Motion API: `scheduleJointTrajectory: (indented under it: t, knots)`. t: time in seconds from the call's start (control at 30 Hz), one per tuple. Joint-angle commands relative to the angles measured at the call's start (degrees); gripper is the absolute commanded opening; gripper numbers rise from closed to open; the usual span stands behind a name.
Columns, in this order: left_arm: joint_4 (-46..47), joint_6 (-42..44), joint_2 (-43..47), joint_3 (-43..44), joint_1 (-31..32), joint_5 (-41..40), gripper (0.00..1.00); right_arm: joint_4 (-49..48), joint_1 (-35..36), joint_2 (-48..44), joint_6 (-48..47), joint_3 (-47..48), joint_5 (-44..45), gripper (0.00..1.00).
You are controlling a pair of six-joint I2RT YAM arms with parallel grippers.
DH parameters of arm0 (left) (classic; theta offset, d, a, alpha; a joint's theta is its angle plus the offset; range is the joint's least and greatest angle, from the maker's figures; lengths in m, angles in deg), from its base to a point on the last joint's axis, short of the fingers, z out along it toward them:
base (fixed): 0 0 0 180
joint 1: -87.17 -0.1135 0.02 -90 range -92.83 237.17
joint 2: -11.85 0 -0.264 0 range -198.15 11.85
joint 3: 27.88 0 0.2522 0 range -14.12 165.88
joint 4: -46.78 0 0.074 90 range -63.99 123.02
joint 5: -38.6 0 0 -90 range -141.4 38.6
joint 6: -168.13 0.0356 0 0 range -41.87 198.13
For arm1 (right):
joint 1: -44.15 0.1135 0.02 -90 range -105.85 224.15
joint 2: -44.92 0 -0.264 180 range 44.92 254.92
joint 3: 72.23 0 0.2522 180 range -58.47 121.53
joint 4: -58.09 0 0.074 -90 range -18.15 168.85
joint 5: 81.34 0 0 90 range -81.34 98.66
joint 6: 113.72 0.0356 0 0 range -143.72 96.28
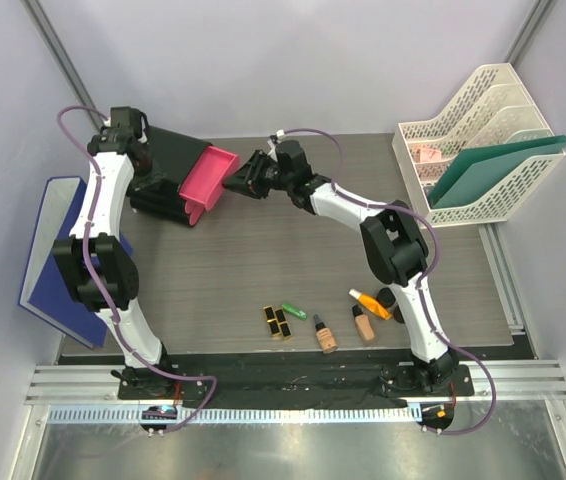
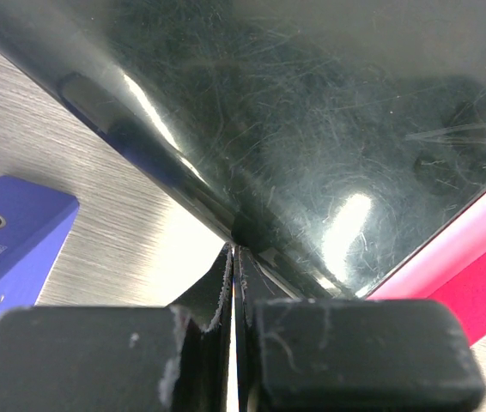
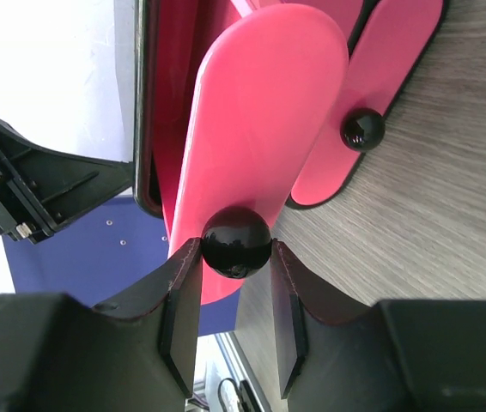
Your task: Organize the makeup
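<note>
Makeup (image 1: 325, 333) lies loose along the worktop's (image 1: 263, 250) near edge, right of centre: black-and-gold lipsticks (image 1: 278, 322), green tube (image 1: 294, 311), two beige bottles (image 1: 364, 325), orange tube (image 1: 370, 304). Both arms are well apart from it. The right arm stretches diagonally from its base toward the far-left corner. There the right end effector (image 3: 236, 257) is partly closed, both fingers pressed on the black knob (image 3: 236, 242) of a pink drawer (image 1: 208, 178) that stands out of the black box (image 1: 168, 160). The left arm rises folded along the left edge. The left end effector (image 2: 233, 257) is fully closed and empty, its tips at the box's glossy edge.
</note>
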Motion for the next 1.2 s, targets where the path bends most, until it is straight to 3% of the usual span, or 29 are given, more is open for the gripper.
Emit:
scheduleJointTrajectory:
  t: [0.0,0.17,0.27,0.3,0.37,0.4,0.5,0.53,0.6,0.77,1.0,1.17]
  knots:
    - [1.04,-0.5,-1.38,-0.49,-0.12,1.61,0.0,3.51,-0.17,-5.22,-2.86,-1.32,1.67,0.01]
    - [1.12,-0.59,-1.29,-0.58,-0.12,1.79,0.0,5.45,-0.35,-5.58,-3.3,-2.91,0.89,0.01]
    - [1.03,-0.59,-1.47,-0.4,-0.12,2.32,0.0,5.54,-0.53,-4.79,-3.21,-2.82,0.27,0.1]
    - [0.86,-0.59,-1.47,-0.31,-0.03,2.4,0.0,5.63,-0.53,-4.7,-3.13,-2.56,0.09,0.26]
    - [0.77,-0.59,-1.47,-0.31,-0.12,2.4,0.0,5.72,-0.53,-4.87,-3.56,-2.12,0.18,0.43]
    - [0.77,-0.59,-1.56,-0.23,-0.12,2.49,0.0,6.06,-0.53,-5.22,-3.74,-2.03,0.79,0.58]
    - [0.24,-0.42,-1.91,0.3,-0.12,2.67,0.0,8.0,-0.79,-6.8,-5.58,-2.03,2.19,0.84]
    - [0.24,-0.41,-1.91,0.39,-0.12,2.93,0.0,9.31,-0.88,-7.33,-6.2,-2.29,2.72,0.87]
    - [-0.02,-0.41,-2.17,0.56,-0.12,2.93,0.0,9.58,-1.32,-9.43,-7.95,-2.99,3.34,0.92]
    - [-0.11,-0.41,-2.44,0.92,-0.12,3.37,0.0,17.3,-1.93,-15.5,-13.84,-6.86,6.59,0.93]
    - [-0.55,-0.33,-3.05,1.62,-0.12,3.63,0.0,41.25,-2.2,-27.28,-29.74,-9.85,14.14,0.93]
    - [1.28,0.46,-0.69,0.57,-0.12,6.53,0.0,50.45,-2.11,-36.05,-36.26,-14.85,18.54,0.93]
